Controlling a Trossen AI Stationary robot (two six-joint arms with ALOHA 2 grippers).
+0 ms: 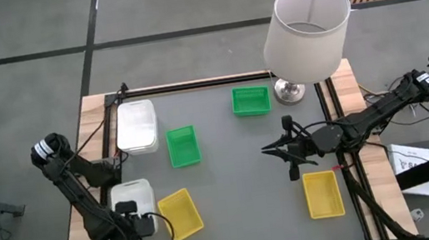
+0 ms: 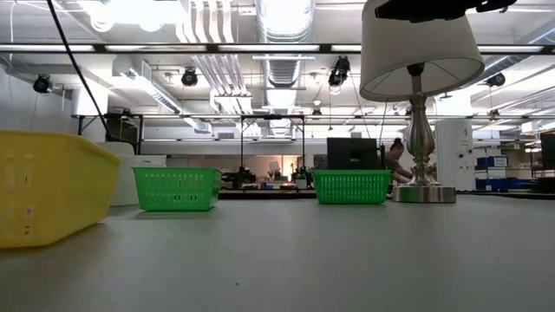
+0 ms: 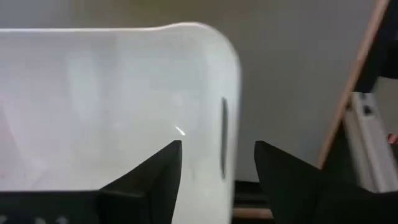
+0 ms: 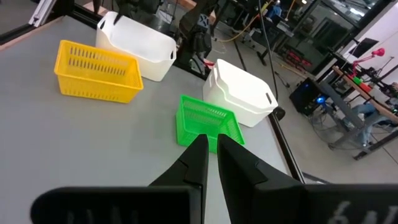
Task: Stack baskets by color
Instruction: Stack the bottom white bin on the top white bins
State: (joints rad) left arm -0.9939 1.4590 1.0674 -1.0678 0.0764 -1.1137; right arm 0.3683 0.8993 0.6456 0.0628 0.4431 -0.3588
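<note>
L claw open, its fingers astride the near white basket's rim at worktop front-left. R claw shut, empty (mid-worktop). Other white baskets stacked rear-left.

Open grey table down the middle between green basket and yellow basket; lamp blocking far right corner, white baskets crowding left edge, yellow basket near front.
</note>
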